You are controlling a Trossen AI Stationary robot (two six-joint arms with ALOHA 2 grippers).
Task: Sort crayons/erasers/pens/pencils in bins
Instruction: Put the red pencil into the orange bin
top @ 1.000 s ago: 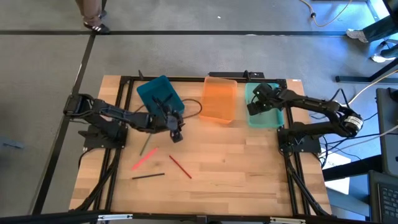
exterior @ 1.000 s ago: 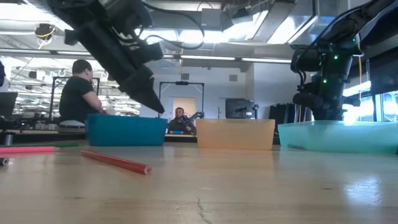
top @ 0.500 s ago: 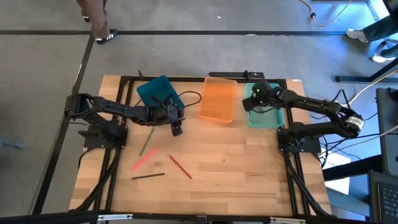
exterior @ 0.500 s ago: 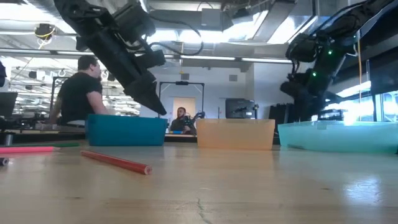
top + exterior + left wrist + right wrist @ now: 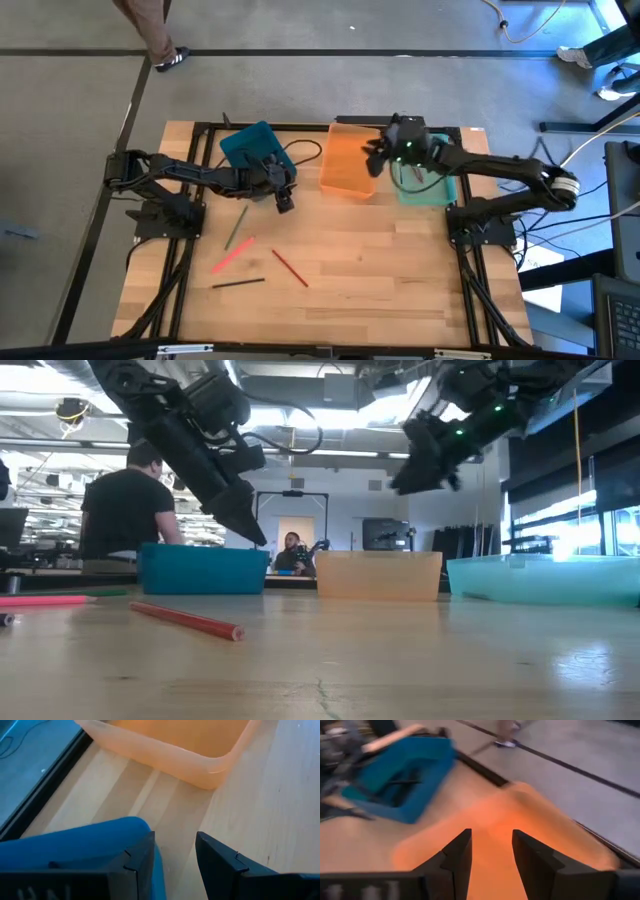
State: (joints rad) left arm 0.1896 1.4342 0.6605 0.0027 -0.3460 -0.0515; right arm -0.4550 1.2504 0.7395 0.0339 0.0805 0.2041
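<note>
The tabletop (image 5: 400, 260) is pale wood with visible grain, framed by black rails. Three shallow rectangular plastic bins stand along its far edge: a dark teal-blue bin (image 5: 250, 146), set at an angle; a translucent orange bin (image 5: 345, 170) with rounded corners; and a light mint-green bin (image 5: 432, 190), partly covered by the right arm.

The left hand (image 5: 284, 203) hangs low over the tabletop just in front of the blue bin. Its two dark, flat-faced fingers (image 5: 220, 862) stand spread with bare wood between them and nothing held.

The right hand (image 5: 375, 160) is raised over the orange bin's right edge, well above the tabletop in the low view (image 5: 412, 475). Its fingers (image 5: 457, 852) are likewise spread and empty, with the orange bin blurred beneath them.

Loose sticks lie on the tabletop in front of the left arm: a thin green stick (image 5: 237, 229), a pink stick (image 5: 231, 257), a red stick (image 5: 290, 267) and a black stick (image 5: 238, 283), all lying flat and apart from one another. In the low view the red stick (image 5: 185, 620) shows as a flat-sided pencil. A dark stick (image 5: 402, 782) lies inside the blue bin.

Beyond the tabletop a seated person in a dark shirt (image 5: 125, 510) is seen from behind.
</note>
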